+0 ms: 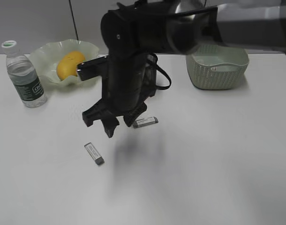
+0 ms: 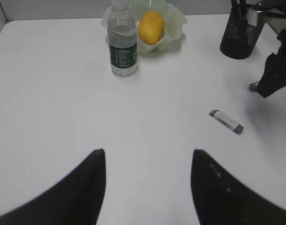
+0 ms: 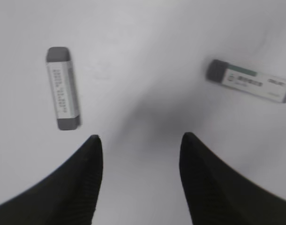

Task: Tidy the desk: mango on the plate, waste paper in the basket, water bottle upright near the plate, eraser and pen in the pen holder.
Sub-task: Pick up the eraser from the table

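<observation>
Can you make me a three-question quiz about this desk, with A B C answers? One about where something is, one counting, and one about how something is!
1. Where is the mango?
A. in the plate
B. in the basket
C. on the bare desk

2. How many erasers lie on the desk?
A. one
B. two
C. four

3. How is the water bottle?
A. lying down
B. upright
C. held by a gripper

Answers: 1 A, the fruit sits inside the wavy dish. 2 B, one eraser lies nearer the camera and another eraser beside the right gripper. 3 B, it stands cap up beside the plate.
</observation>
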